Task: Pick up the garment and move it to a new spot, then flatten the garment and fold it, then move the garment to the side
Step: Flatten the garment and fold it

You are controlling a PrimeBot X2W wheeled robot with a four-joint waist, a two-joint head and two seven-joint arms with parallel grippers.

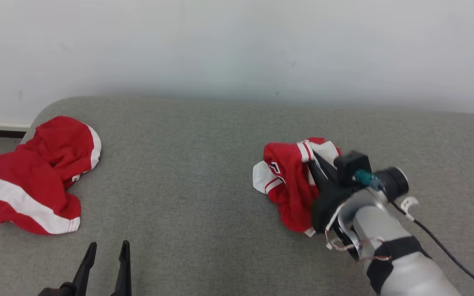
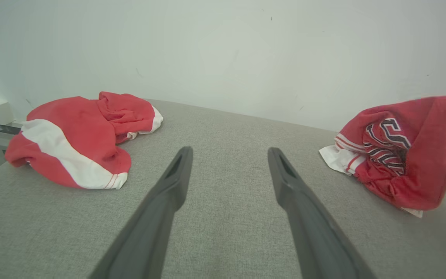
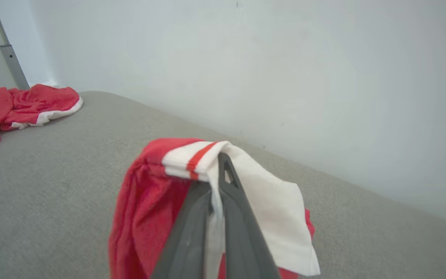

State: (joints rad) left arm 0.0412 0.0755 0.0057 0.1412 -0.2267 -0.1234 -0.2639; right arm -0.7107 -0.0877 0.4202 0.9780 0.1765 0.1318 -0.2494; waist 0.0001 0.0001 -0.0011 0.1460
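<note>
A crumpled red and white garment (image 1: 288,181) with dark lettering sits right of centre on the grey padded surface (image 1: 187,164). My right gripper (image 1: 317,170) is shut on the garment's white, red-striped edge; in the right wrist view the cloth (image 3: 246,186) is pinched between the two dark fingers and drapes over both sides. Seen from the left wrist, the garment (image 2: 397,155) hangs bunched with its top pulled up to the right. My left gripper (image 1: 105,250) is open at the lower left, holding nothing, well away from the garment; from its own wrist its fingers (image 2: 168,193) stand wide apart.
A second red garment with a white band (image 1: 39,176) lies bunched at the surface's far left edge. A pale wall (image 1: 237,45) runs right behind the surface. A black cable (image 1: 447,250) trails from the right wrist. Bare grey padding lies between the two garments.
</note>
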